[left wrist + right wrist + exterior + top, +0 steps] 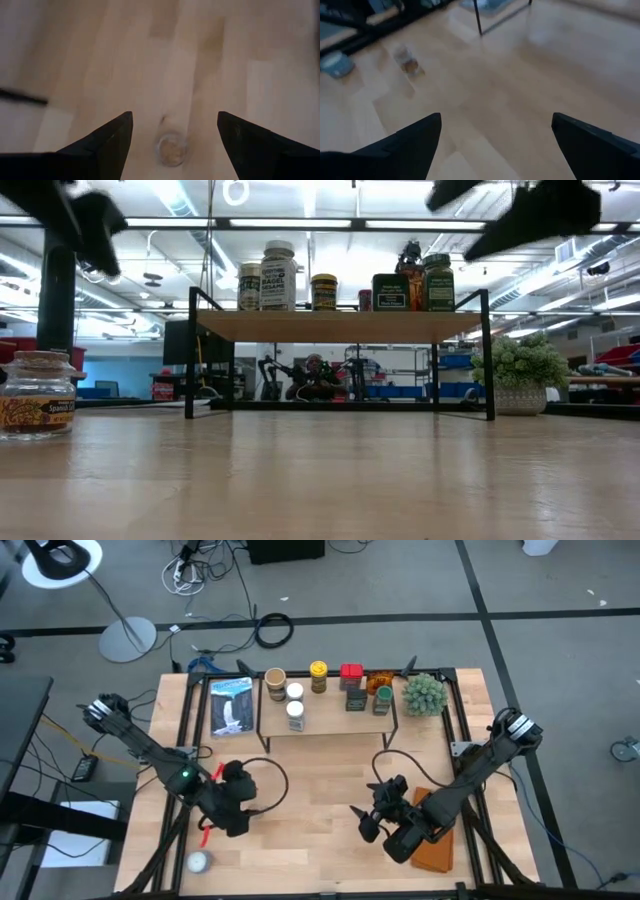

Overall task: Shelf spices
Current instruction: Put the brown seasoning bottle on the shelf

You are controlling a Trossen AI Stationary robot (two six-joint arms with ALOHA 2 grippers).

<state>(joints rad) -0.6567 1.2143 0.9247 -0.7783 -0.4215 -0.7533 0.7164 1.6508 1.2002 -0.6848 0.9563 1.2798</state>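
The shelf point(330, 726) stands at the table's far middle, a light-wood board on thin black legs point(340, 326). Several spice jars and tins point(320, 685) stand on its top point(330, 285). One more glass jar point(35, 395) with brown contents stands on the table at the near left. My left gripper point(236, 812) hangs open above the table and points down at this jar point(171, 150), well short of it. My right gripper point(368, 822) is open over the near right of the table, and the jar point(410, 65) shows far ahead of it.
A green spiky plant point(424, 694) stands beside the shelf's right end and a flat blue-white package point(232, 705) lies to its left. An orange-brown cloth point(436, 852) lies under my right arm. A small pale round thing point(198, 861) sits near the front-left corner. Bare wood lies between the grippers.
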